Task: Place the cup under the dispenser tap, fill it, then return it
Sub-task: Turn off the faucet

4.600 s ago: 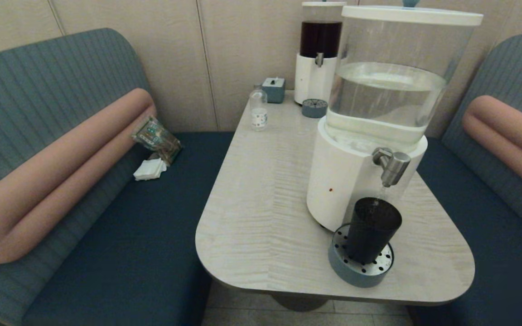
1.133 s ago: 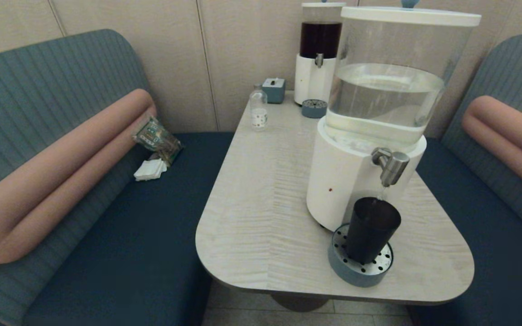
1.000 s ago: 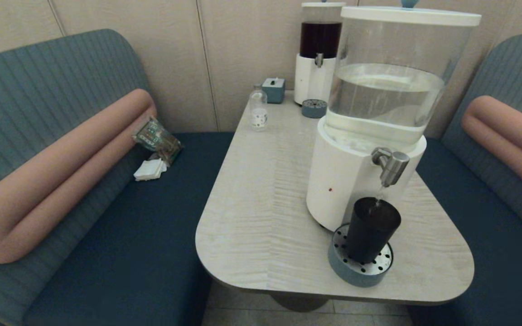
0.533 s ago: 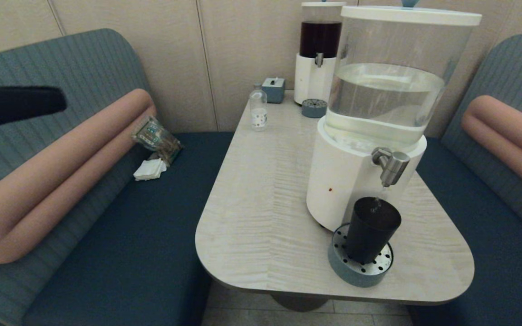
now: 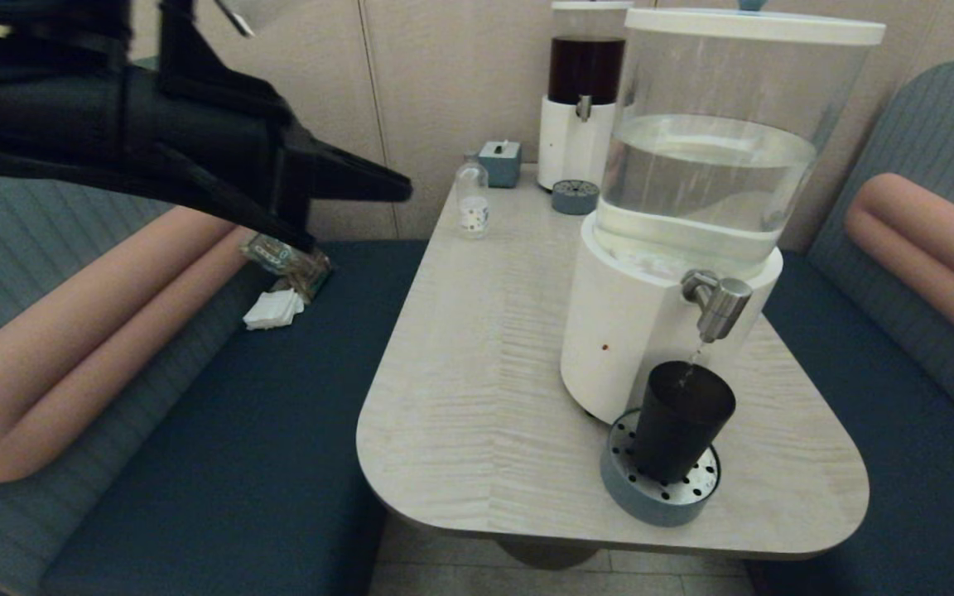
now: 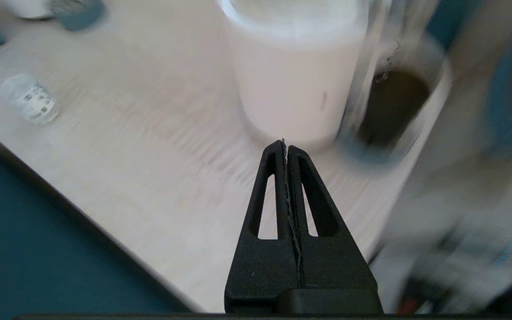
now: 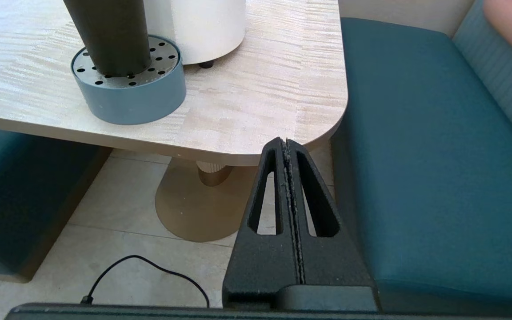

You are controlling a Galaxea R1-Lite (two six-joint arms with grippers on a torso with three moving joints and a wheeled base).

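Observation:
The dark cup (image 5: pixel 681 434) stands upright on a round blue-grey drip tray (image 5: pixel 659 490), right beneath the metal dispenser tap (image 5: pixel 717 303) of the big clear-tank dispenser (image 5: pixel 692 199). A thin stream of water falls from the tap into the cup. My left gripper (image 5: pixel 402 189) hangs high over the left bench, shut and empty, its tip pointing at the table. In the left wrist view the cup (image 6: pixel 391 109) and the white base (image 6: pixel 291 80) lie ahead of the left gripper (image 6: pixel 285 144). My right gripper (image 7: pixel 285 143) is shut and empty, low off the table's near right corner, with the cup (image 7: pixel 107 35) ahead.
A small clear bottle (image 5: pixel 472 201), a blue box (image 5: pixel 500 163), a second small drip tray (image 5: pixel 574 198) and a slim dark-liquid dispenser (image 5: pixel 585 91) stand at the table's far end. A packet (image 5: pixel 285 252) and white napkins (image 5: pixel 273 308) lie on the left bench. A cable (image 7: pixel 149 271) lies on the floor.
My left arm has swung in from the left edge, high over the bench, toward the table. The cup stays on the tray under the running tap.

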